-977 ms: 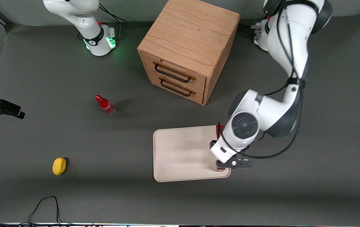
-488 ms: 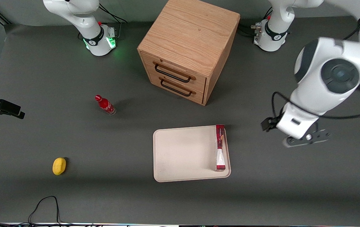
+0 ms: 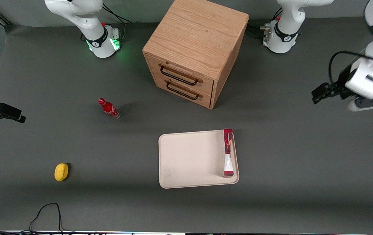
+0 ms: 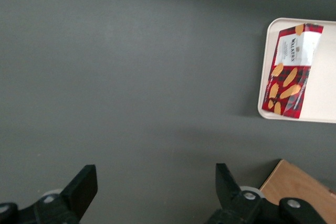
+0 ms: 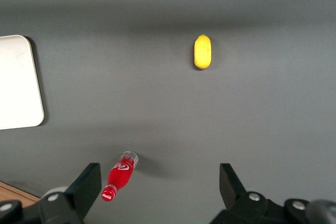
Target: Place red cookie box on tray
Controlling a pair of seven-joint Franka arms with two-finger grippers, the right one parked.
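Red cookie box [image 3: 228, 152] stood on edge on the tray [image 3: 189, 160]; we saw the gripper [image 4: 155, 195] spread apart, empty, above bare surface [image 3: 304, 156].

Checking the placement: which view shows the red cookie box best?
The left wrist view: the red cookie box shows its printed face on the tray, the open gripper clear. Front shows only its narrow edge; right wrist misses it.

I see the red cookie box [image 4: 290, 70]: red tartan, white patch, golden cookie print. Tray [image 3: 189, 160]: plain cream-beige. Gripper [image 4: 153, 190]: black, over grey table [image 3: 304, 169].
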